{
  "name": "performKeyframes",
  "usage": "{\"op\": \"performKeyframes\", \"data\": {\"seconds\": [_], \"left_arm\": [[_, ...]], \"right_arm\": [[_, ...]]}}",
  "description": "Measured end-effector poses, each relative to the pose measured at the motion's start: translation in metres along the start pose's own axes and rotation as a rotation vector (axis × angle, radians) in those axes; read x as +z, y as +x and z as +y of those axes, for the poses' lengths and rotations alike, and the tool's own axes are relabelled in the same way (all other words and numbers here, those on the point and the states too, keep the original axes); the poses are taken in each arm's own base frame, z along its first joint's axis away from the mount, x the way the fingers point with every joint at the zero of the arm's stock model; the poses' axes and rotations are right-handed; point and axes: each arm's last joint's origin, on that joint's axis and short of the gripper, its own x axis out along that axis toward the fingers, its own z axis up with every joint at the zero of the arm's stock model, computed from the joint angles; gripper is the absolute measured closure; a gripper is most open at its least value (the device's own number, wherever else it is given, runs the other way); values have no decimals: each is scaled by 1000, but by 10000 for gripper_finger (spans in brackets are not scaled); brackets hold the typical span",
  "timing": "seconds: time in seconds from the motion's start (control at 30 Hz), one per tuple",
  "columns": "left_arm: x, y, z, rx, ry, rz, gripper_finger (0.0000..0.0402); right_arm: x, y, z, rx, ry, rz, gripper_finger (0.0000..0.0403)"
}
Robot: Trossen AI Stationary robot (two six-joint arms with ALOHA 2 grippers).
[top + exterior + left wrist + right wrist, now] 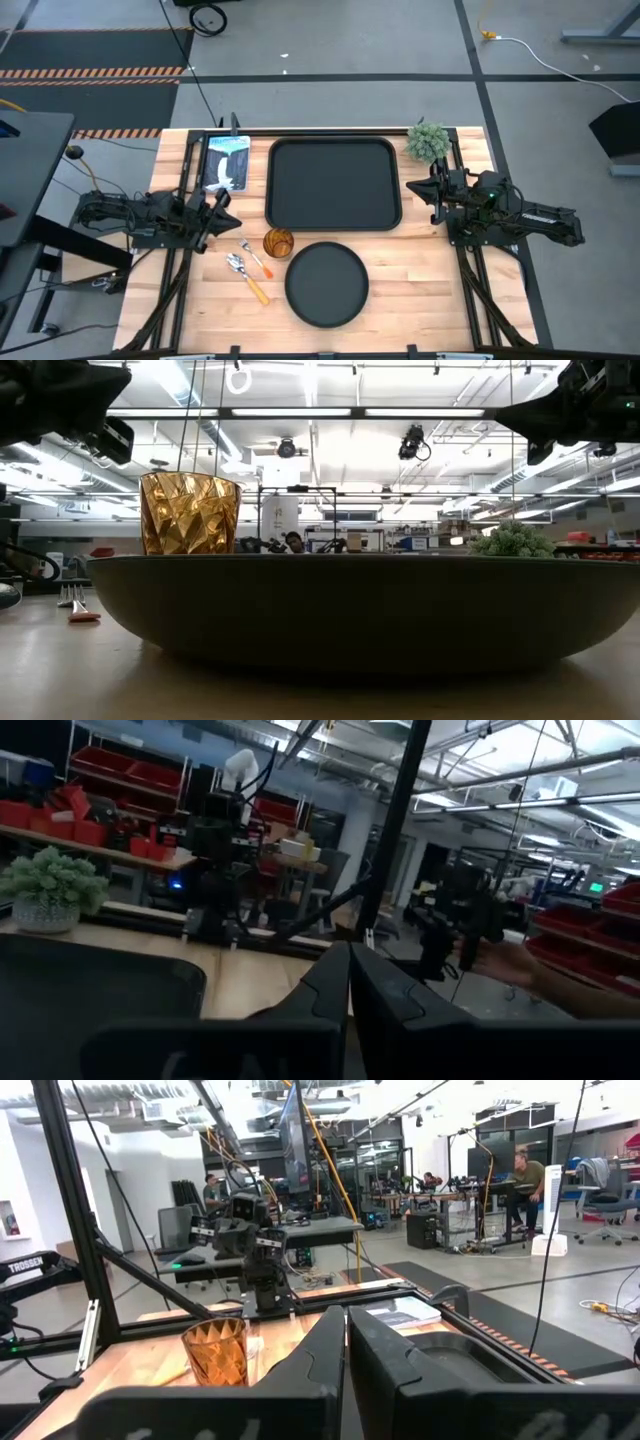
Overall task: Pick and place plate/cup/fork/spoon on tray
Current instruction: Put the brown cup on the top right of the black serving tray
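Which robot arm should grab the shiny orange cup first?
Probably the left. The left gripper waits just beside the cup, fork and spoon. The right gripper sits across the tray, farther away.

tray (334, 185) behind plate (326, 284) | cup (278, 242), fork (257, 258), spoon (246, 277) left of plate

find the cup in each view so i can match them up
High view: the cup stands on the table between tray and plate, beside the cutlery.
Low view: cup at upper left, showing behind the plate's rim.
Left wrist view: not in it.
Right wrist view: cup at lower left, on the table.
Shared landmark: the tray, also in the right wrist view.
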Motion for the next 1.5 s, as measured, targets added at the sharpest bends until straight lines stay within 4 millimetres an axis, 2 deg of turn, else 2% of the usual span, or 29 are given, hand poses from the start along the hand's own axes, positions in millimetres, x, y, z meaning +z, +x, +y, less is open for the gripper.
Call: {"op": "performKeyframes", "data": {"seconds": [0.07,0.2,0.27,0.4,0.53,0.77,0.97,1.2,1.33,1.5], "left_arm": [[1,0,0,11,0,-12,381],[5,0,1,64,-130,-72,381],[4,0,2,75,-135,-67,381],[2,3,3,93,-159,-50,379],[0,8,3,104,-154,-25,362],[-14,17,10,220,-81,88,303],[-21,25,13,291,-85,189,293],[-10,46,9,305,-84,308,306],[-4,62,5,293,-109,442,314],[9,85,3,406,-120,638,318]], "right_arm": [[3,0,0,2,-48,-32,380],[12,-1,1,6,-100,-128,380],[18,-2,2,13,-55,-188,380],[27,-4,3,54,155,-281,380],[31,-5,1,-19,189,-337,380],[27,-5,-7,-300,105,-321,380],[33,-7,-10,-464,-28,-361,380],[21,8,-12,-424,53,-246,383],[18,18,-11,-367,5,-211,390],[37,28,-8,-313,-118,-208,393]]}}
